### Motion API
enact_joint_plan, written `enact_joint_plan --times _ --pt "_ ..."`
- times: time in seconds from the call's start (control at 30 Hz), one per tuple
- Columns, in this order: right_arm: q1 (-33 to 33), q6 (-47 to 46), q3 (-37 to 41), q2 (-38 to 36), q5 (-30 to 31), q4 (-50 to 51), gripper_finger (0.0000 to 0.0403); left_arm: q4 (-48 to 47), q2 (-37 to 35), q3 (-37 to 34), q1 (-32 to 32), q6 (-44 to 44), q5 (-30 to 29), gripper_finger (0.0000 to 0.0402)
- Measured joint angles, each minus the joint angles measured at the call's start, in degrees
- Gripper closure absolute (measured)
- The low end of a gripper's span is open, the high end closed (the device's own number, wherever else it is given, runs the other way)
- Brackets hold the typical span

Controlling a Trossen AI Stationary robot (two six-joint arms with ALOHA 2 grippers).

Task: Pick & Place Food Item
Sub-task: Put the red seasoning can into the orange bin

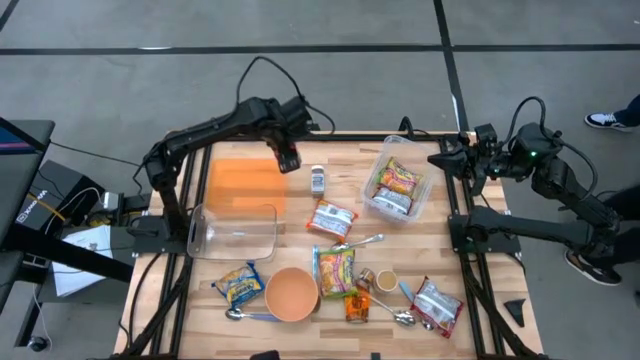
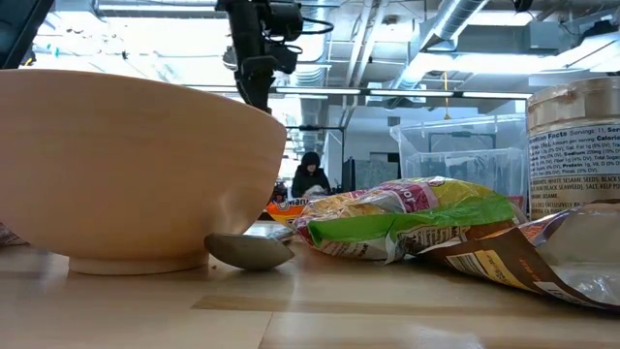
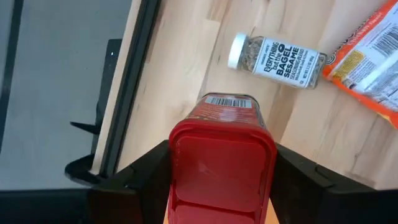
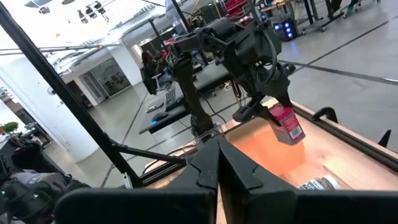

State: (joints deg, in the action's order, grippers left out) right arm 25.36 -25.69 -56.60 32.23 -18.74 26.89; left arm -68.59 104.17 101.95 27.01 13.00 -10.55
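My left gripper (image 1: 289,158) hovers over the table's far middle, at the right far corner of an orange mat (image 1: 245,185), and is shut on a red container with a red lid (image 3: 222,163). The right wrist view shows the red container (image 4: 286,123) hanging under that gripper, above the mat. A seasoning jar (image 3: 275,57) lies on its side on the wood just to the right of it. Over the table's far right edge my right gripper (image 1: 446,160) stays shut and holds nothing; its closed fingers (image 4: 217,167) point level across the table. My left gripper pinches the red container between its two fingers, one on each opposite side wall (image 3: 175,167), near the lid end. The fingers come from above, slanting down. The container hangs clear of the table, tilted, its barcoded end (image 3: 227,101) pointing down and away.
A clear tub (image 1: 232,232) stands near the mat. A clear bin (image 1: 397,190) at the far right holds food packets. Nearer lie a snack packet (image 1: 331,219), a wooden bowl (image 1: 292,293), more packets (image 1: 334,270), spoons and small jars (image 1: 357,305).
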Motion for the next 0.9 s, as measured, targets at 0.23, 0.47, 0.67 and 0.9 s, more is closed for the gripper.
enact_joint_plan --times 0.23,0.47,0.67,0.9 --pt "0.0 0.2 0.0 0.0 -0.3 0.0 0.0403 10.9 0.0 -4.2 -3.1 -2.7 2.4 0.0195" --pt "0.0 0.2 0.0 0.0 -0.7 0.0 0.0403 25.2 0.0 -5.5 -5.3 -9.1 2.3 0.0195" --pt "0.0 0.2 0.0 0.0 -0.9 0.1 0.0403 29.0 0.0 -5.4 -5.7 -12.0 0.8 0.0195" --pt "0.0 0.2 0.0 0.0 -0.9 0.1 0.0403 12.5 -0.8 -5.5 -5.0 -15.8 -5.3 0.0195"
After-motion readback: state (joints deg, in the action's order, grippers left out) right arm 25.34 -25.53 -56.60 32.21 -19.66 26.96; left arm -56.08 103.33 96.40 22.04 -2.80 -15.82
